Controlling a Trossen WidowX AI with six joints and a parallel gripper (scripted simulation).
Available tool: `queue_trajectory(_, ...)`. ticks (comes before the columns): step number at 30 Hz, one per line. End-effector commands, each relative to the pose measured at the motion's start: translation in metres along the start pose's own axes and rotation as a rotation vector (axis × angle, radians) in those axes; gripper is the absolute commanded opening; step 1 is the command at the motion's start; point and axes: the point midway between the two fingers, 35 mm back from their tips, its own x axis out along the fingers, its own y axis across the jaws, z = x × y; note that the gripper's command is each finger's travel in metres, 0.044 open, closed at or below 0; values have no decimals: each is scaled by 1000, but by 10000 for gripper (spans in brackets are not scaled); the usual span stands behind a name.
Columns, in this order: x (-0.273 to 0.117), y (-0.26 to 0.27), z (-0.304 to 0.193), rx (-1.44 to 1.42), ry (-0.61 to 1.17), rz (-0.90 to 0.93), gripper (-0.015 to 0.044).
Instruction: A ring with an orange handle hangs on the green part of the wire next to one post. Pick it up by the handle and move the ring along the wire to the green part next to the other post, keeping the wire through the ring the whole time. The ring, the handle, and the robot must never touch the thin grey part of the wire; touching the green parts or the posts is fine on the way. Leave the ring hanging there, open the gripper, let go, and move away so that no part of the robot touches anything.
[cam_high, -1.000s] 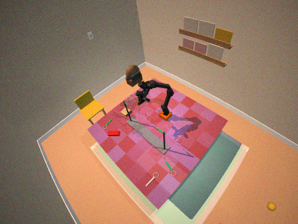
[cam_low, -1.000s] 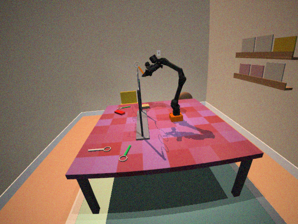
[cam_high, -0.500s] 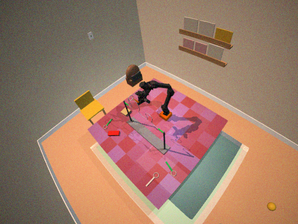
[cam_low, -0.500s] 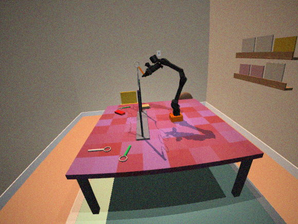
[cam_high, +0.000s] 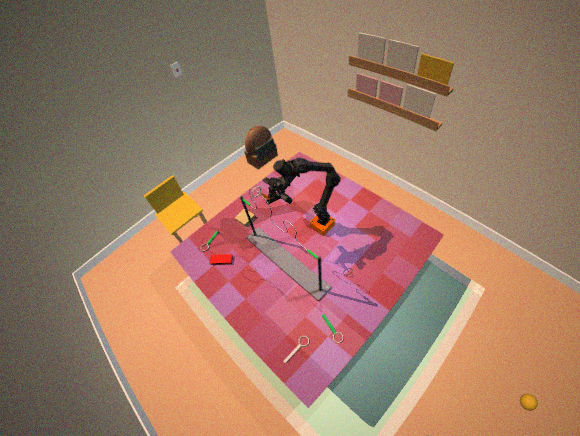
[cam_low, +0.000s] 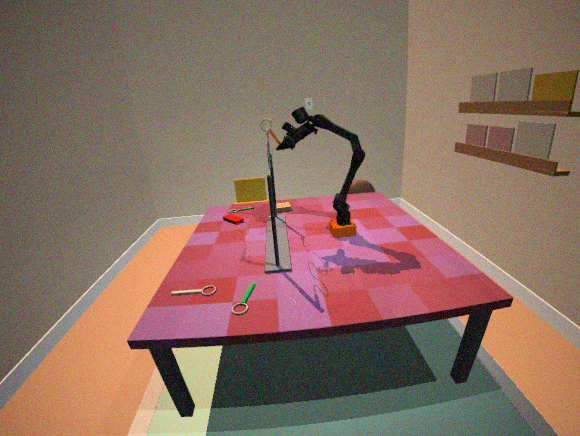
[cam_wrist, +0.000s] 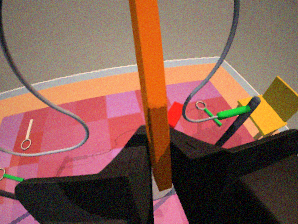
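Note:
My gripper (cam_high: 269, 198) (cam_low: 279, 147) (cam_wrist: 150, 129) is shut on the orange handle (cam_high: 265, 196) (cam_low: 274, 136) (cam_wrist: 150, 75), high above the table. The ring (cam_high: 255, 192) (cam_low: 266, 125) is at the handle's far end, at a high bend of the grey wire near the far post (cam_high: 249, 217) (cam_wrist: 239, 123); it is outside the wrist view. Whether it touches the wire is too small to tell. The green part by the far post (cam_high: 246, 202) (cam_wrist: 234, 112) is below the ring. The other green part (cam_high: 312, 254) meets the near post (cam_high: 320, 274) (cam_low: 273, 225).
The wire bends several times between the posts, above a grey base (cam_high: 287, 265) (cam_low: 285, 250). Loose on the table are a white-handled ring (cam_high: 295, 351) (cam_low: 190, 292), two green-handled rings (cam_high: 329, 324) (cam_high: 213, 238), a red block (cam_high: 221, 259) (cam_low: 233, 219) and a tan block (cam_high: 245, 216) (cam_low: 283, 206).

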Motion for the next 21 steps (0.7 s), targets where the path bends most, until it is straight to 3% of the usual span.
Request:
queue_trajectory(1, -3, -1, 1, -44, -13, -27, -150)
queue_trajectory(21, -2, -7, 2, -257, -42, -161, -150)
